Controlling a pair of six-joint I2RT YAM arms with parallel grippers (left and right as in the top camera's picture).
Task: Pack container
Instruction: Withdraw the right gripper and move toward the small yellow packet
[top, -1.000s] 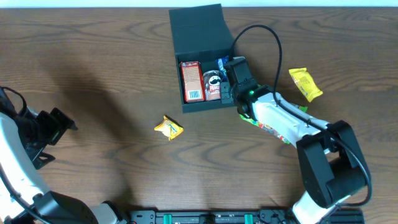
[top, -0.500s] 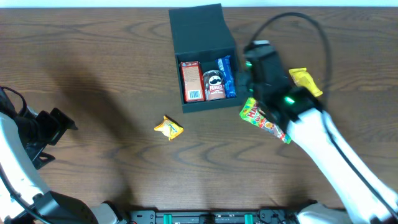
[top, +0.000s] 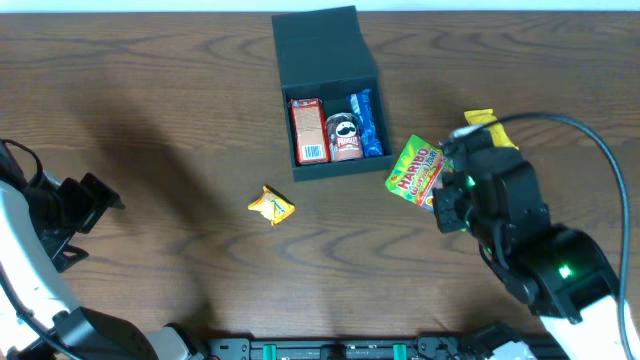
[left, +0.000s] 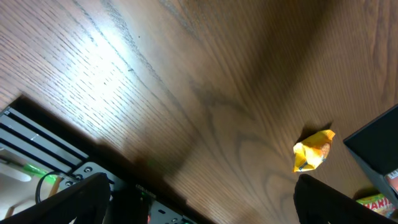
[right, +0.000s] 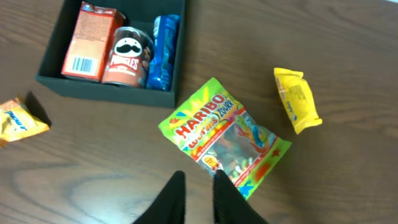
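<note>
The container (top: 325, 60), a dark square box with its lid flapped back, holds a red carton (top: 306, 130), a Pringles can (top: 343, 137) and a blue packet (top: 368, 124). In the right wrist view the container (right: 50, 78) is at upper left. My right gripper (right: 198, 182) hovers just in front of a Haribo bag (right: 227, 138), its fingers a narrow gap apart with only table between them. Overhead, the right gripper (top: 443, 208) is at the near corner of the Haribo bag (top: 413, 168). My left gripper (left: 202, 199) stands wide open and holds nothing, far left of the container.
A crumpled yellow packet (top: 271, 205) lies left of the box front; it also shows in the wrist views (left: 314, 149) (right: 17, 118). A longer yellow packet (right: 297, 99) lies right of the Haribo bag, partly under the right arm overhead (top: 482, 119). The table's front edge (left: 74, 155) is near the left gripper.
My right gripper has pulled out of the container and moved right and toward the front, leaving the blue packet inside. Its jaws have parted slightly. The left arm has not moved.
</note>
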